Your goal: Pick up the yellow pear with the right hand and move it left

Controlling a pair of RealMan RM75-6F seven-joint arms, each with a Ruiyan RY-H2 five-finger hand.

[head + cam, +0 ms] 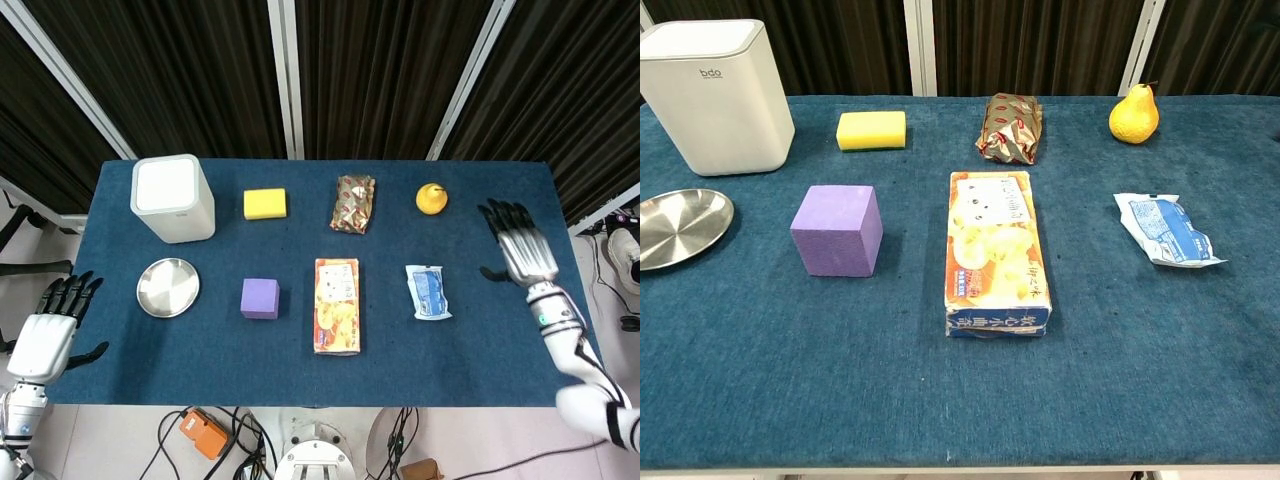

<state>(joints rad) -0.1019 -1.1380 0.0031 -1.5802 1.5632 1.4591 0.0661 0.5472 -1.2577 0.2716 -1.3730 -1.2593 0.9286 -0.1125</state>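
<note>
The yellow pear (431, 198) (1134, 115) stands upright at the far right of the blue table, untouched. My right hand (520, 245) hovers over the table's right side, fingers spread and empty, a little to the right of the pear and nearer the front. My left hand (48, 335) hangs off the table's left front corner, fingers apart, holding nothing. Neither hand shows in the chest view.
Left of the pear lie a shiny brown snack packet (352, 204) and a yellow sponge (265, 203). A blue-white pouch (429, 291), a snack box (337, 305), a purple cube (260, 298), a steel plate (147, 288) and a white bin (172, 197) also sit on the table.
</note>
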